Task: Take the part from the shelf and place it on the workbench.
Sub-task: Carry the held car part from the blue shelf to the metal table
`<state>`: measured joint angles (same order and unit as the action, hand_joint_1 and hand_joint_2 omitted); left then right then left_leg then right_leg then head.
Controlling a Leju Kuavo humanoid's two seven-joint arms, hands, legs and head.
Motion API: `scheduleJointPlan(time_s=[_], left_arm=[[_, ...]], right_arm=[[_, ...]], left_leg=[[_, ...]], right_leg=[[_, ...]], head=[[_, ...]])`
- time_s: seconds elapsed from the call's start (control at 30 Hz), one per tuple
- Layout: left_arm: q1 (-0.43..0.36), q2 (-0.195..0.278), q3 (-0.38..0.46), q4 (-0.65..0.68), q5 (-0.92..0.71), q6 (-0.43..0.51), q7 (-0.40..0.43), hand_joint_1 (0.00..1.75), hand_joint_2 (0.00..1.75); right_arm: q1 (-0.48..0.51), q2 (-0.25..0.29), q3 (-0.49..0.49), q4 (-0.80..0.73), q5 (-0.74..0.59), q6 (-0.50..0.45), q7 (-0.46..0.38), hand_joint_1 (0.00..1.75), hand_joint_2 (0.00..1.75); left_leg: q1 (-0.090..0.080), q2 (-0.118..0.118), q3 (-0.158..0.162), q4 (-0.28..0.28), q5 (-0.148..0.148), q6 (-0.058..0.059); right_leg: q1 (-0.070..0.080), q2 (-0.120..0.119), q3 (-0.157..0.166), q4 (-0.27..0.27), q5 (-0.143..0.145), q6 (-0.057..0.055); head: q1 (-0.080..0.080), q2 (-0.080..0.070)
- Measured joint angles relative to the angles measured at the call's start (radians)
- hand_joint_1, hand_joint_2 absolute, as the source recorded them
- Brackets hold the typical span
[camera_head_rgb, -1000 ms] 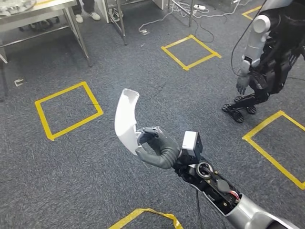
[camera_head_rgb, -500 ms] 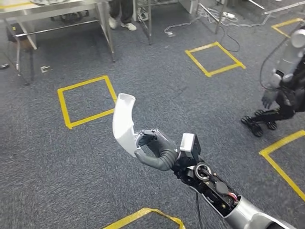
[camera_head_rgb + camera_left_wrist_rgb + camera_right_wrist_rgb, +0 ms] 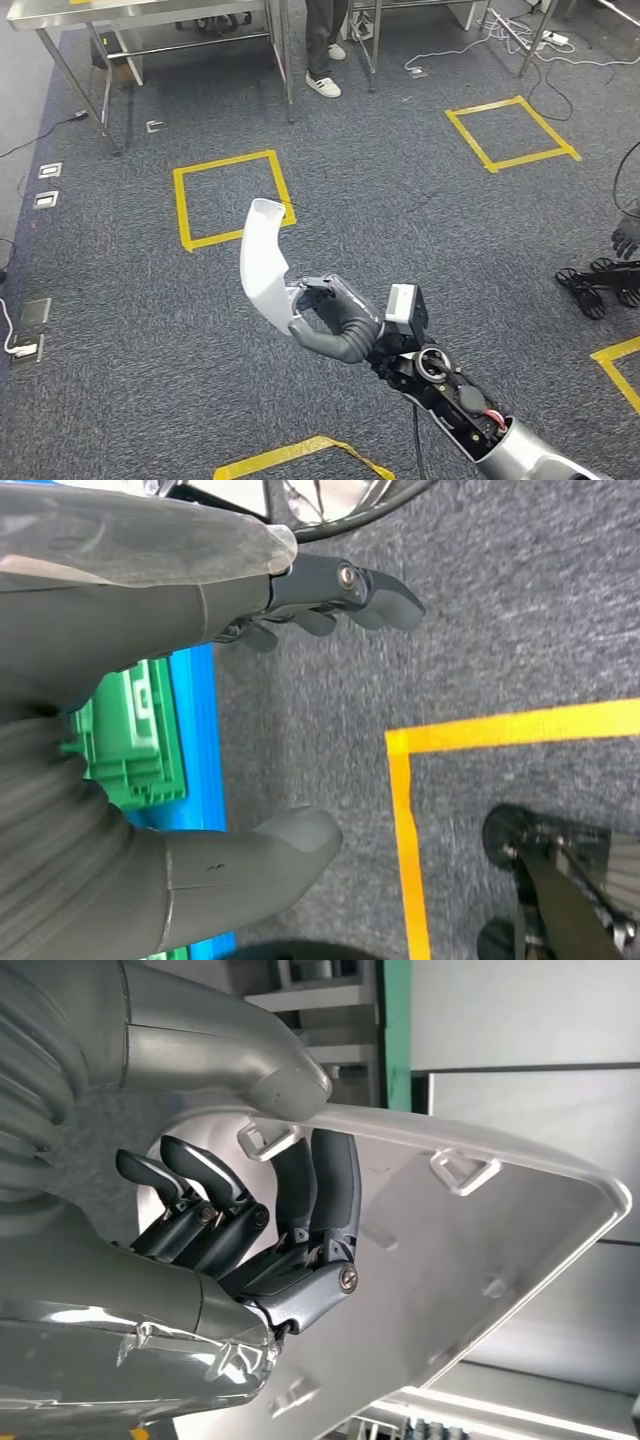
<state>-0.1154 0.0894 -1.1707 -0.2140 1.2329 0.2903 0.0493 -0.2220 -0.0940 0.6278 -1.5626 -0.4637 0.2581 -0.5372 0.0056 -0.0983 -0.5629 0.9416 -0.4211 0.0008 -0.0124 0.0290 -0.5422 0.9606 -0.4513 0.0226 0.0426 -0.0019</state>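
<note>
The part (image 3: 264,262) is a white curved plastic shell. My right hand (image 3: 336,320) grips its lower edge and holds it upright in the air over the carpet. The right wrist view shows the shell's inner side (image 3: 468,1250) with small clips, and my dark fingers (image 3: 317,1200) are pressed against it under the thumb. A steel workbench (image 3: 136,10) stands far ahead at the upper left, well away from the part. My left hand (image 3: 113,640) hangs above the floor, fingers and thumb apart, holding nothing.
Yellow tape squares (image 3: 230,200) (image 3: 513,132) mark the grey carpet. A person's legs and white shoes (image 3: 323,80) stand between the table frames. Cables (image 3: 521,40) lie at the back right, and another robot's feet (image 3: 604,280) are at the right edge. A green and blue crate (image 3: 136,740) lies near my left hand.
The whole picture has slid to the right, so the camera has turned left; the workbench and a person's legs now show more. My right hand still holds the part the same way.
</note>
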Motion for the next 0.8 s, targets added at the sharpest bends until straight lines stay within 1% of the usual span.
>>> scheduleJointPlan(time_s=[0.1,0.2,0.27,0.3,0.37,0.4,0.43,0.47,0.5,0.53,0.57,0.6,0.63,0.67,0.7,0.73,0.77,0.8], left_arm=[[0.0,0.002,0.0,0.0,0.005,0.0,0.0,0.0,1.75],[-0.001,0.004,0.0,0.0,0.008,0.0,0.0,0.0,1.75],[-0.001,0.005,0.0,0.0,0.008,0.0,0.0,0.0,1.75],[-0.002,0.006,0.0,0.0,0.008,0.0,0.001,0.0,1.75],[-0.002,0.009,0.0,0.0,0.007,0.0,0.002,0.0,1.75],[-0.002,0.011,0.0,0.0,0.007,0.0,0.003,0.0,1.75],[-0.002,0.012,0.0,0.0,0.007,0.0,0.004,0.0,1.75],[-0.002,0.012,0.0,0.0,0.006,0.0,0.005,0.0,1.75],[-0.002,0.012,0.0,0.0,0.006,0.0,0.006,0.0,1.75],[-0.002,0.011,0.0,0.0,0.006,0.0,0.007,0.0,1.75],[-0.002,0.011,0.0,0.0,0.006,0.0,0.009,0.0,1.75],[-0.002,0.011,0.0,0.0,0.006,0.001,0.012,0.0,1.75],[-0.002,0.011,0.0,0.0,0.006,0.001,0.014,0.0,1.75],[-0.001,0.011,0.0,0.0,0.006,0.001,0.016,0.0,1.75],[-0.001,0.011,0.0,0.0,0.005,0.001,0.017,0.0,1.75],[0.0,0.01,0.0,0.0,0.005,0.0,0.018,0.0,1.75],[0.0,0.01,0.0,0.0,0.004,0.0,0.018,0.0,1.75],[0.0,0.011,0.0,0.0,0.004,0.0,0.018,0.0,1.75]], right_arm=[[-0.005,0.001,0.001,0.0,-0.007,0.003,0.002,1.75,1.75],[-0.008,0.002,0.002,0.0,-0.008,0.004,0.002,1.75,1.75],[-0.008,0.002,0.003,0.0,-0.008,0.004,0.002,1.75,1.75],[-0.009,0.002,0.004,0.0,-0.008,0.005,0.001,1.75,1.75],[-0.01,0.002,0.005,0.0,-0.009,0.005,0.0,1.75,1.75],[-0.011,0.002,0.006,0.0,-0.009,0.006,0.0,1.75,1.75],[-0.012,0.002,0.006,0.001,-0.009,0.006,-0.001,1.75,1.75],[-0.012,0.002,0.007,0.001,-0.01,0.007,-0.002,1.75,1.75],[-0.014,0.002,0.008,0.001,-0.011,0.007,-0.002,1.75,1.75],[-0.017,0.002,0.008,0.001,-0.014,0.008,-0.003,1.75,1.75],[-0.019,0.002,0.008,0.002,-0.017,0.008,-0.003,1.75,1.75],[-0.021,0.002,0.008,0.002,-0.019,0.008,-0.004,1.75,1.75],[-0.021,0.002,0.008,0.003,-0.021,0.009,-0.004,1.75,1.75],[-0.021,0.002,0.008,0.004,-0.023,0.009,-0.004,1.75,1.75],[-0.021,0.002,0.009,0.006,-0.023,0.009,-0.004,1.75,1.75],[-0.021,0.002,0.009,0.008,-0.024,0.009,-0.004,1.75,1.75],[-0.021,0.002,0.009,0.009,-0.024,0.009,-0.004,1.75,1.75],[-0.021,0.002,0.009,0.01,-0.024,0.01,-0.005,1.75,1.75]], left_leg=[[0.001,0.003,0.002,-0.003,0.0,0.01],[0.003,0.004,0.005,-0.008,0.002,0.006],[0.003,0.004,0.006,-0.01,0.002,0.003],[0.002,0.005,0.005,-0.009,0.001,0.004],[-0.001,0.006,0.005,-0.01,-0.003,0.012],[-0.002,0.007,0.008,-0.017,-0.002,0.018],[-0.001,0.009,0.015,-0.028,0.001,0.023],[0.002,0.011,0.026,-0.042,0.006,0.024],[0.005,0.013,0.037,-0.054,0.01,0.024],[0.009,0.015,0.047,-0.062,0.013,0.024],[0.01,0.018,0.051,-0.065,0.012,0.023],[0.01,0.02,0.052,-0.065,0.009,0.023],[0.011,0.021,0.053,-0.064,0.006,0.022],[0.013,0.022,0.054,-0.062,0.003,0.018],[0.016,0.022,0.055,-0.059,-0.001,0.013],[0.02,0.022,0.058,-0.053,-0.007,0.006],[0.026,0.02,0.061,-0.045,-0.015,-0.002],[0.031,0.018,0.062,-0.035,-0.023,-0.011]], right_leg=[[0.002,0.001,0.0,-0.003,0.001,-0.001],[0.004,0.002,0.0,-0.003,0.002,-0.004],[0.002,0.003,0.0,-0.004,0.002,-0.005],[0.001,0.003,0.0,-0.005,0.002,-0.004],[-0.003,0.003,0.003,-0.01,0.003,-0.001],[-0.003,0.003,0.005,-0.009,0.011,0.002],[-0.001,0.003,0.008,-0.008,0.018,0.005],[0.0,0.0,0.012,-0.005,0.019,0.009],[0.002,-0.004,0.01,0.009,0.01,0.012],[0.002,-0.008,-0.002,0.039,-0.014,0.016],[0.0,-0.013,-0.024,0.088,-0.046,0.021],[-0.003,-0.014,-0.056,0.154,-0.08,0.026],[-0.007,-0.015,-0.089,0.216,-0.105,0.032],[-0.012,-0.016,-0.109,0.252,-0.115,0.036],[-0.016,-0.017,-0.113,0.254,-0.106,0.042],[-0.022,-0.018,-0.095,0.214,-0.077,0.048],[-0.028,-0.016,-0.065,0.145,-0.038,0.056],[-0.029,-0.011,-0.039,0.082,-0.016,0.063]], head=[[-0.01,0.0],[-0.02,0.0],[-0.023,0.0],[-0.024,0.0],[-0.027,0.0],[-0.028,0.0],[-0.029,0.0],[-0.029,0.0],[-0.027,0.0],[-0.023,0.0],[-0.019,0.0],[-0.014,0.0],[-0.011,0.0],[-0.01,0.0],[-0.01,0.0],[-0.009,0.0],[-0.008,0.0],[-0.007,0.0]])
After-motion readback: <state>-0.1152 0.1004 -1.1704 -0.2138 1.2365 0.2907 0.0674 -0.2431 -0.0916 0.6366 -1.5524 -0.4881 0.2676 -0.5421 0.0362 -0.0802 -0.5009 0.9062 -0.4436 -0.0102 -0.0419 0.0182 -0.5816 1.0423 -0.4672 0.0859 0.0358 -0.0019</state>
